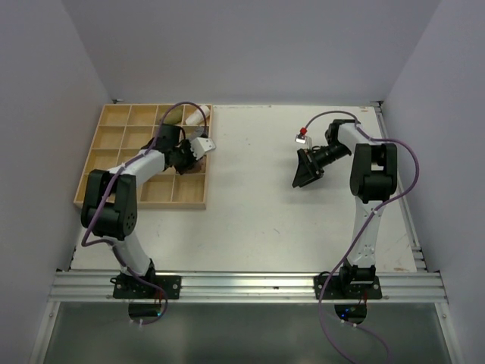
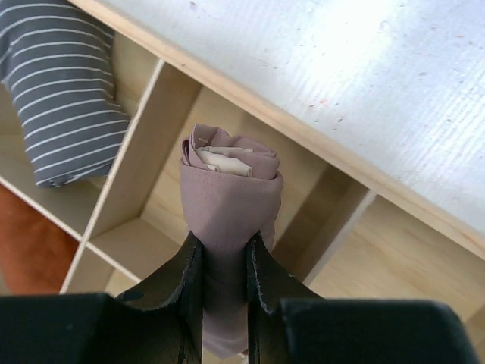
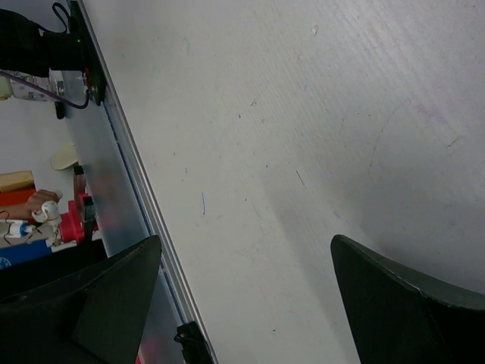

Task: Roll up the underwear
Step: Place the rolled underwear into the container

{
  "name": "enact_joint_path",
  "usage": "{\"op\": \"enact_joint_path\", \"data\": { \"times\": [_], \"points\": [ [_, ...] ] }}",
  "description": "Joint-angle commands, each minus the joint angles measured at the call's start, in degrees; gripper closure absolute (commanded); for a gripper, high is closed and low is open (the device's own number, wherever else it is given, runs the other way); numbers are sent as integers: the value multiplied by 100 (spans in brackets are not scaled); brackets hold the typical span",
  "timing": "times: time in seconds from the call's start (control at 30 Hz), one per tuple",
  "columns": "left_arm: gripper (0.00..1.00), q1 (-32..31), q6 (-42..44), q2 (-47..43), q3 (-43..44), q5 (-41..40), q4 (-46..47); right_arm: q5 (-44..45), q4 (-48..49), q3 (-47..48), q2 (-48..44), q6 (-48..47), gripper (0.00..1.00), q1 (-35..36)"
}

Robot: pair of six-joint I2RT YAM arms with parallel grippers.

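Rolled underwear, clamped in the left gripper over a tray cell, is best lowered straight between the dividers before release, lest it unroll; the right gripper is held agape, empty, above the table.

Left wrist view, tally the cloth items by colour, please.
grey striped roll: 1
dusty pink roll, held in the left gripper: 1
rust-orange cloth: 1
Total: 3
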Motion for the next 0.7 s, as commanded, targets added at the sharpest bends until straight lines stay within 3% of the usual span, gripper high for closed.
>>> {"op": "enact_joint_path", "data": {
  "times": [0.0,0.23,0.47,0.57,0.67],
  "points": [
    [100,-74,-298,-42,20,262,-140,-161,-802,-59,-401,-125,2,8],
    [100,-66,-570,598,590,684,-930,-153,-907,-68,-392,-212,2,8],
    [100,-31,-1456,1284,1311,878,-1159,-170,-1057,-68,-375,-362,1,-1],
    [95,-13,-1704,1610,1689,791,-1378,-188,-1162,-68,-375,-475,1,8],
    [79,5,-1783,1611,1743,772,-1353,-267,-1329,-68,-392,-616,1,8]
  ]
}}
